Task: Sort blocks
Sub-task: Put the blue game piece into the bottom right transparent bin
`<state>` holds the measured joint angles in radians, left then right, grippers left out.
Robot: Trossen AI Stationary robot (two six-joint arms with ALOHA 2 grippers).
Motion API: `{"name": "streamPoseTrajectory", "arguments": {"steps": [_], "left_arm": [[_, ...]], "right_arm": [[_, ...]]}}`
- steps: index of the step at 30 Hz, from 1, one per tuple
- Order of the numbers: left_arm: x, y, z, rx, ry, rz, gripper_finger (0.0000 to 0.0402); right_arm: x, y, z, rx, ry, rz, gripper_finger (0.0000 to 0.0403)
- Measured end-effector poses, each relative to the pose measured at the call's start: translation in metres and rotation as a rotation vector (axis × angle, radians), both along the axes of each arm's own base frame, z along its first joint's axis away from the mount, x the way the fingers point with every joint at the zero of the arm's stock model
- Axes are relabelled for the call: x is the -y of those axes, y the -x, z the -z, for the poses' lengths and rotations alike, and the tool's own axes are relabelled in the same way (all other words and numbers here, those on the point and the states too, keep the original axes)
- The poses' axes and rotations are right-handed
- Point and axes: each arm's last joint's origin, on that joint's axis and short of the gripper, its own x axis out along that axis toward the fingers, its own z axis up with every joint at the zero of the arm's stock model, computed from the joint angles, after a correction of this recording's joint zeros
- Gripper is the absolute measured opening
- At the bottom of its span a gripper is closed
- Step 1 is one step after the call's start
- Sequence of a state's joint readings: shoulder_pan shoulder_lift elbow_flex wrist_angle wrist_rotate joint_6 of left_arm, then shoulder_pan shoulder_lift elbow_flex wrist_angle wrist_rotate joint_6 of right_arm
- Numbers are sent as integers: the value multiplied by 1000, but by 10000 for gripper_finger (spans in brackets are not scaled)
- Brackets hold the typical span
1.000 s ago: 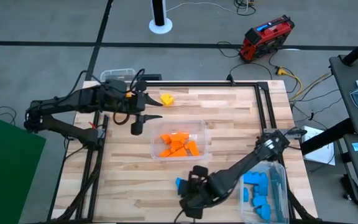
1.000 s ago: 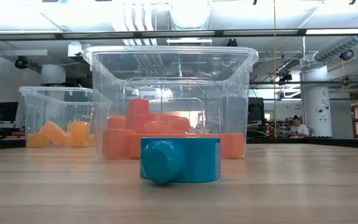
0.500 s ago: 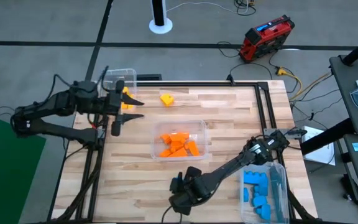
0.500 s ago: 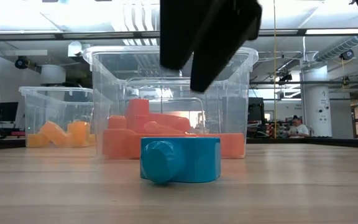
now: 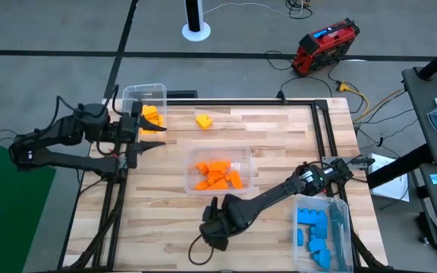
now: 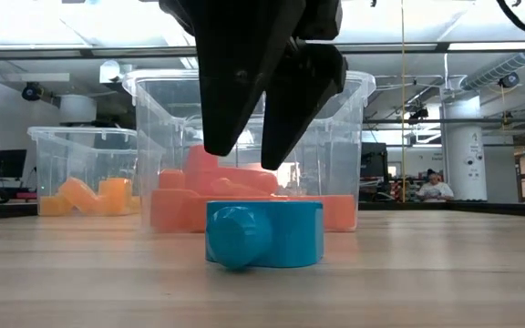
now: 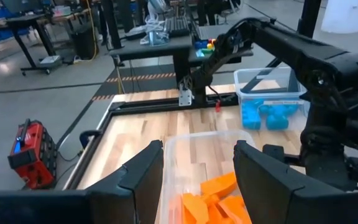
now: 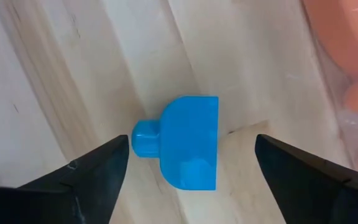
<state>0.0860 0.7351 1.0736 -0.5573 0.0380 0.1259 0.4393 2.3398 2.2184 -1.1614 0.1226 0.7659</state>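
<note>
- right gripper (image 6: 261, 155) is hanging directly over a blue rounded plastic block with a short round stub (image 8: 182, 141), fingers spread wide, one on each side of the block and above it, holding nothing.
- that blue block is lying on its side on the wooden slat table (image 5: 279, 144), near the front edge, just in front of the middle clear plastic bin (image 5: 246, 155); in the high view the right arm is covering it.
- in the low view the dark fingers (image 6: 231, 100) are pointing down, tips stopping short of the block top; not touching it.
- middle bin is holding a heap of orange plastic blocks (image 5: 217, 176).
- clear plastic bin at the table's front right corner (image 5: 343, 208) is holding several blue plastic blocks (image 5: 312, 230).
- left gripper (image 5: 153, 137) is sitting at the table's back left, beside a third clear plastic bin (image 5: 144, 94) that is holding orange-yellow blocks (image 5: 152, 117); fingers parted, nothing between them.
- left wrist view is looking past its two parted fingers (image 7: 143, 178) across the orange-block bin toward the right arm and the blue-block bin.
- a single yellow wedge-shaped plastic block (image 5: 202, 120) is lying alone on the table near the back edge, between the left bin and the middle bin, apart from both.
- beyond the table, a red and black box (image 5: 325, 44) is resting on the floor.
</note>
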Motion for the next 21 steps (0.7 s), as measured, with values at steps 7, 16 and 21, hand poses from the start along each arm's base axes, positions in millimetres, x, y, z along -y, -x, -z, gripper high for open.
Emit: {"name": "streamPoseTrajectory", "arguments": {"steps": [7, 16, 21], "left_arm": [[0, 2, 4, -4, 13, -3, 173], [0, 0, 4, -10, 14, -3, 173], [0, -3, 6, -21, 16, -4, 173]], "right_arm": [[-7, 2, 11, 0, -23, -11, 339], [-8, 9, 46, -30, -25, 26, 341], [-7, 9, 55, -14, -29, 31, 328]]}}
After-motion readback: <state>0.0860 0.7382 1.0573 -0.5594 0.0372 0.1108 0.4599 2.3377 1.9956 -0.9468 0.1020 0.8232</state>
